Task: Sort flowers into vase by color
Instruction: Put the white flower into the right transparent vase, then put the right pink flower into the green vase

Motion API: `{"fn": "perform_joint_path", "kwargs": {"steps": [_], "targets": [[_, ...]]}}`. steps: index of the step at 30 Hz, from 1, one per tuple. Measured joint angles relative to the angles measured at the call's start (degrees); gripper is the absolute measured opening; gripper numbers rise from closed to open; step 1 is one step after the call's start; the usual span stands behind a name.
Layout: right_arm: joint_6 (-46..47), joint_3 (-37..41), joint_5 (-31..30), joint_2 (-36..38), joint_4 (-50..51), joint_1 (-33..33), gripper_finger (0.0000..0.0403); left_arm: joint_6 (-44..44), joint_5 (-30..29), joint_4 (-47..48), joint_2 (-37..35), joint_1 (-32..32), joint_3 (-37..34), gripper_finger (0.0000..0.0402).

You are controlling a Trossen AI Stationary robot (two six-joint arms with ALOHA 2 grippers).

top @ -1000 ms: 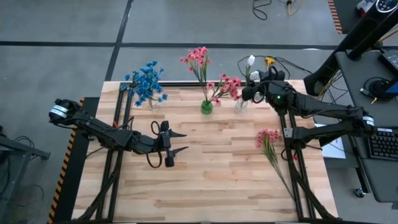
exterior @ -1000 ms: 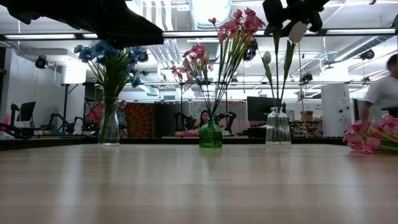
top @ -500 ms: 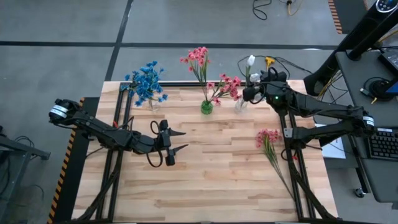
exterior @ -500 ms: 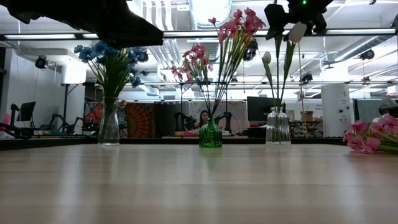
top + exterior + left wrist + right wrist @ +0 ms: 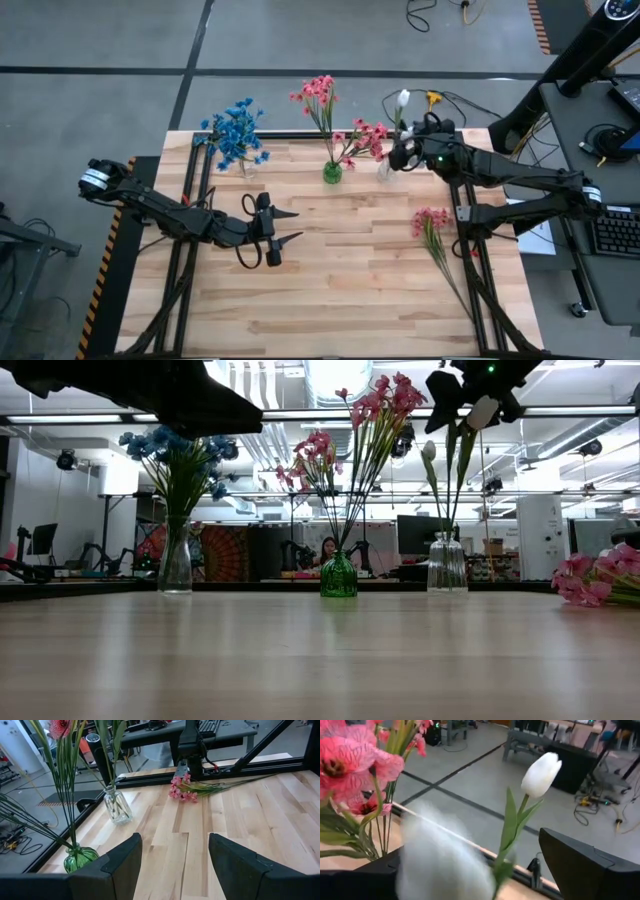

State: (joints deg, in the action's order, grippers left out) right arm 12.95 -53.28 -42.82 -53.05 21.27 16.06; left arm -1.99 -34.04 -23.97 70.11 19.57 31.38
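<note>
Three vases stand along the far edge: blue flowers (image 5: 236, 135) in a clear vase (image 5: 175, 560), pink flowers (image 5: 322, 95) in a green vase (image 5: 338, 575), and white tulips in a clear vase (image 5: 447, 565). My right gripper (image 5: 470, 845) hovers open above that vase, with a blurred white bud (image 5: 440, 865) between its fingers. A second white bud (image 5: 542, 772) stands beyond it. A pink bunch (image 5: 432, 222) lies flat on the table at the right. My left gripper (image 5: 298, 226) hangs open over the table's middle left and holds nothing. My right gripper stands open on either side of the white bud (image 5: 487, 410), coming in nearly level from the table's right. The flower's stem runs down into the clear vase. A gap shows beside one finger (image 5: 580, 865); whether the other touches the bud I cannot tell.
The black frame rail (image 5: 300, 135) runs along the far edge behind the vases. Bare wood (image 5: 340, 290) fills the middle and near part of the table. In the left wrist view the pink bunch (image 5: 182, 790) lies by the right arm's base (image 5: 192, 750).
My right gripper has tipped a little further down over the white vase, and the white bud between its fingers now leans slightly more to one side. My left gripper has kept still.
</note>
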Motion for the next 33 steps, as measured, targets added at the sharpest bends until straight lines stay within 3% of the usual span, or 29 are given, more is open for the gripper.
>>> {"fn": "perform_joint_path", "kwargs": {"steps": [5, 15, 33], "targets": [[4.2, 0.0, 1.3, 0.1, -0.1, 0.0, 0.0325, 0.6, 0.0, 0.0, 0.0, 0.0, 0.0, 0.0212], [0.9, -0.4, -0.7, 0.4, -4.3, 0.0, 0.0325, 0.6, 0.0, 0.0, 0.0, 0.0, 0.0, 0.0212], [-0.5, -15.0, -0.6, 0.4, 7.9, -0.3, 0.0325, 0.6, 0.0, 0.0, 0.0, 0.0, 0.0, 0.0212]]}}
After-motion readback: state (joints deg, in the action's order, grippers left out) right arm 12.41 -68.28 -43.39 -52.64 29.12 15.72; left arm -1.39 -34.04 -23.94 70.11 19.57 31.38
